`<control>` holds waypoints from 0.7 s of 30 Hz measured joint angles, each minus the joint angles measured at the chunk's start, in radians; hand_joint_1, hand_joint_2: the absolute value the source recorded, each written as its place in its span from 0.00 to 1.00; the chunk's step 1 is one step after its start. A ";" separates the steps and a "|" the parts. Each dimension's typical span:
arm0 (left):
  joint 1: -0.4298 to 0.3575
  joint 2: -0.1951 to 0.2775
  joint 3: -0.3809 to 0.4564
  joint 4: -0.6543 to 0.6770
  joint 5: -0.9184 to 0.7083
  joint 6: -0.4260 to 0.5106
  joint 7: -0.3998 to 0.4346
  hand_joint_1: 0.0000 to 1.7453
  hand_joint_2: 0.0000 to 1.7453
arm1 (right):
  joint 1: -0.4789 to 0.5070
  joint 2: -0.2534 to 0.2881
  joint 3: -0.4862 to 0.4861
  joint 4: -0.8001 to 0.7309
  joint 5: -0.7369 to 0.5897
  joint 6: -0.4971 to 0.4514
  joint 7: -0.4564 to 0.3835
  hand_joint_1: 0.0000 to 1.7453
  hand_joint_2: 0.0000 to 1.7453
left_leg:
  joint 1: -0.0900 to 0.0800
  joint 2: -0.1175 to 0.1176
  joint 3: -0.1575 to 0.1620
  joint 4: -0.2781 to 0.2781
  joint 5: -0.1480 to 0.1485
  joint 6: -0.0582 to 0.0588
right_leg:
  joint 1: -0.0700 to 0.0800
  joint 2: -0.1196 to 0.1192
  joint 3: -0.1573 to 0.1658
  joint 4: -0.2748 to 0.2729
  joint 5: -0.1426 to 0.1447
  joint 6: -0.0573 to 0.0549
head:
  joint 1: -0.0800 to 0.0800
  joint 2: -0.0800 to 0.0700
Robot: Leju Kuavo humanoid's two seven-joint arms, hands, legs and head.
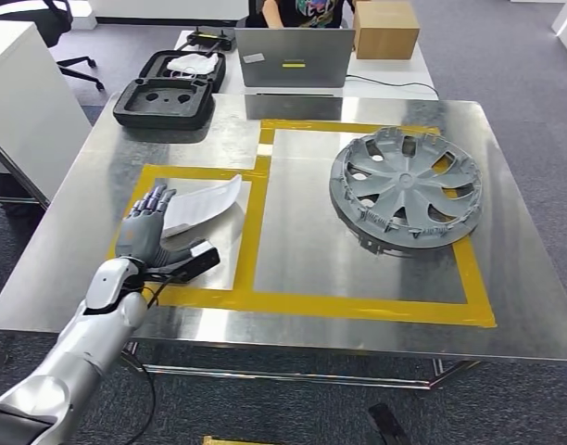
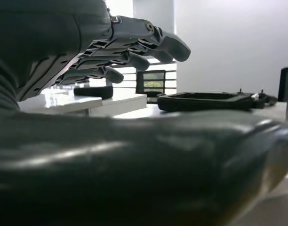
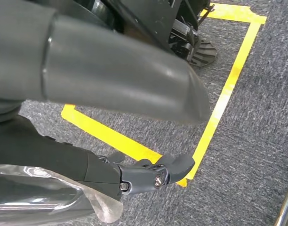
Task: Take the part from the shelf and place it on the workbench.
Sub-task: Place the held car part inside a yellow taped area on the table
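The part [image 1: 205,200], a white curved piece, lies flat on the steel workbench [image 1: 305,246] inside the small yellow-taped square. My left hand [image 1: 149,232] rests beside its near left end, fingers reaching out over the part's edge and the thumb pointing right along the table. In the left wrist view the fingers [image 2: 149,44] are slightly curled, with nothing in them. My right hand [image 3: 110,136] hangs above grey carpet, its thumb and dark fingers [image 3: 149,175] apart with floor showing between them. Clear plastic film [image 3: 46,200] lies along those fingers.
A grey wheel cover [image 1: 407,190] lies over the back right corner of the larger taped area on the right. An open black foam case [image 1: 165,97] sits at the back left. Beyond the bench are a laptop [image 1: 295,56], a cardboard box [image 1: 385,28] and a seated person [image 1: 302,11].
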 joint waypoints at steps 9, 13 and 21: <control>0.526 -0.026 0.006 -0.748 0.352 0.084 -0.226 0.00 0.00 | 0.064 0.000 -0.046 0.000 -0.101 -0.050 -0.050 0.00 0.00 | -0.007 0.006 0.000 0.002 -0.011 0.004 | -0.005 0.008 -0.001 0.000 -0.005 0.006 | 0.000 0.000; 0.780 -0.031 0.029 -0.991 0.511 0.183 -0.390 0.00 0.00 | 0.080 0.002 -0.078 0.000 -0.122 -0.064 -0.055 0.00 0.00 | -0.008 0.005 0.000 0.008 -0.018 0.010 | -0.006 0.007 -0.002 0.000 -0.011 0.011 | 0.000 0.000; 1.034 -0.115 0.172 -1.179 0.780 0.198 -0.551 0.00 0.00 | 0.083 0.005 -0.111 0.000 -0.115 -0.088 -0.056 0.00 0.00 | 0.003 0.008 -0.001 -0.006 -0.004 0.036 | -0.006 0.001 -0.047 0.106 -0.100 0.028 | 0.004 0.000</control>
